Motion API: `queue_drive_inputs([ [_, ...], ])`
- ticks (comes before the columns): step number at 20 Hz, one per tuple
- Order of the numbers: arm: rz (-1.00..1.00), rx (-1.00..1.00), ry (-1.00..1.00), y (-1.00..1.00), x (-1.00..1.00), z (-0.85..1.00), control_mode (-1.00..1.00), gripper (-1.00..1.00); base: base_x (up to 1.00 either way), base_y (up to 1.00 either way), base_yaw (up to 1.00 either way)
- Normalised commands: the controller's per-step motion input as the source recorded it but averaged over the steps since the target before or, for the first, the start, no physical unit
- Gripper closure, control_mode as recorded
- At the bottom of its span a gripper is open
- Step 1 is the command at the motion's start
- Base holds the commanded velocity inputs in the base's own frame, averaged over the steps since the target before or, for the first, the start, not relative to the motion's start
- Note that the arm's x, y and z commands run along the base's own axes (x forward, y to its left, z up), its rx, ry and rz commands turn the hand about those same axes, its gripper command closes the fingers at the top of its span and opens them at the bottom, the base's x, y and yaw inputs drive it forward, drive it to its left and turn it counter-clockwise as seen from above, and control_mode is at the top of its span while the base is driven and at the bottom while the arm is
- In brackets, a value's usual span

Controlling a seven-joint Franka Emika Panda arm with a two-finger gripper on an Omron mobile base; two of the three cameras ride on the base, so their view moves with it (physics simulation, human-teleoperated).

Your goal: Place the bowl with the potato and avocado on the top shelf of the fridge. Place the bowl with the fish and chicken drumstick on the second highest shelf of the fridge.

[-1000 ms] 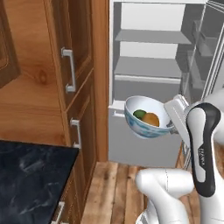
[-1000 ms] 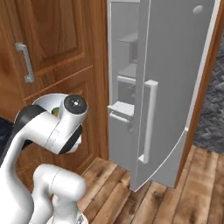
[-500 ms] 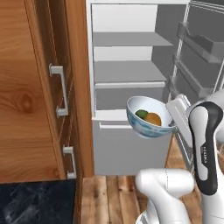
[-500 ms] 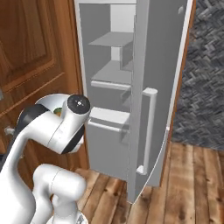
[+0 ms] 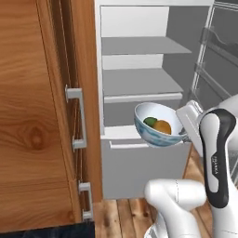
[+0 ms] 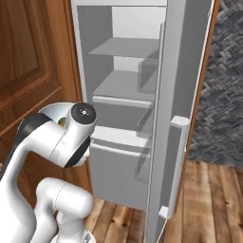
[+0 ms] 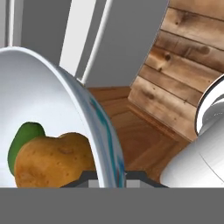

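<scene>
My gripper (image 5: pixel 183 135) is shut on the right rim of a white bowl (image 5: pixel 155 131) with a blue pattern, held tilted in front of the open fridge (image 5: pixel 139 93). Inside lie the orange-brown potato (image 5: pixel 162 126) and the green avocado (image 5: pixel 149 122). The bowl hangs at about drawer height, below both shelves. The top shelf (image 5: pixel 139 45) and the second shelf (image 5: pixel 139 81) are bare grey slabs. In the hand view the bowl (image 7: pixel 65 105) rim runs down between my gripper (image 7: pixel 108 176) tips, with the potato (image 7: pixel 52 159) and avocado (image 7: pixel 24 138) to its left. The bowl with fish and drumstick is out of view.
A tall wooden cabinet (image 5: pixel 42 116) with metal handles (image 5: pixel 76 118) stands left of the fridge. The fridge door (image 6: pixel 182 118) hangs open on the right, its racks (image 5: pixel 218 51) near my arm. A white drawer (image 5: pixel 144 162) sits under the shelves. A stone wall (image 6: pixel 228 71) lies beyond the door.
The base has driven, so both views shifted: the fridge interior now stands more centred and closer, the cabinet slid left. The bowl stays held the same way at the arm.
</scene>
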Motion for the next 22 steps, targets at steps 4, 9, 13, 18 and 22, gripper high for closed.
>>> queue_drive_inputs([
  [4, 0.0, 0.0, 0.0, 0.0, 0.0, 0.0, 1.0, 1.0, 0.67, 0.0, -0.13],
  [9, 0.0, 0.0, 0.0, 0.0, 0.0, 0.0, 1.0, 1.0, 0.57, 0.12, -0.14],
  [13, 0.0, 0.0, 0.0, 0.0, 0.0, 0.0, 1.0, 1.0, 0.72, 0.02, -0.13],
  [18, 0.0, 0.0, 0.0, 0.0, 0.0, 0.0, 1.0, 1.0, 0.76, 0.07, -0.12],
  [22, 0.0, 0.0, 0.0, 0.0, 0.0, 0.0, 1.0, 1.0, 0.62, 0.04, -0.1],
])
